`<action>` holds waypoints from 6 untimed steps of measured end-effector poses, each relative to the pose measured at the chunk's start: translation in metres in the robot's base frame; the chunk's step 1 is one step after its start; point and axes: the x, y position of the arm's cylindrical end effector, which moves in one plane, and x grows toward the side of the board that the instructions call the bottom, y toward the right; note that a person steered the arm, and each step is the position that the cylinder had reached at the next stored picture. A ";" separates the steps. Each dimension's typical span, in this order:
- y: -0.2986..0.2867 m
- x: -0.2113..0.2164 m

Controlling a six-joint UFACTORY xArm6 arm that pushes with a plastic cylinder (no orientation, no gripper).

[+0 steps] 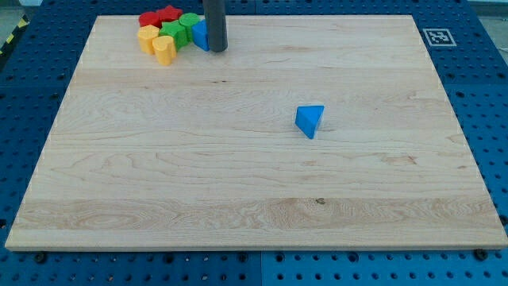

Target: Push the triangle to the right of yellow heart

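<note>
A blue triangle block (309, 121) lies alone on the wooden board, right of the middle. A yellow heart block (164, 50) sits at the lower edge of a cluster of blocks at the view's top left. My tip (217, 50) is at the cluster's right side, touching or just in front of a blue block (200, 34). The tip is far up and left of the triangle.
The cluster also holds a second yellow block (148, 36), two red blocks (159, 17) and two green blocks (181, 28). The wooden board (254, 206) rests on a blue pegboard table. A marker tag (437, 36) lies off the board's top right corner.
</note>
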 end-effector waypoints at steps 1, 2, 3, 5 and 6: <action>0.002 0.080; 0.008 0.165; 0.100 0.217; 0.193 0.187; 0.170 0.178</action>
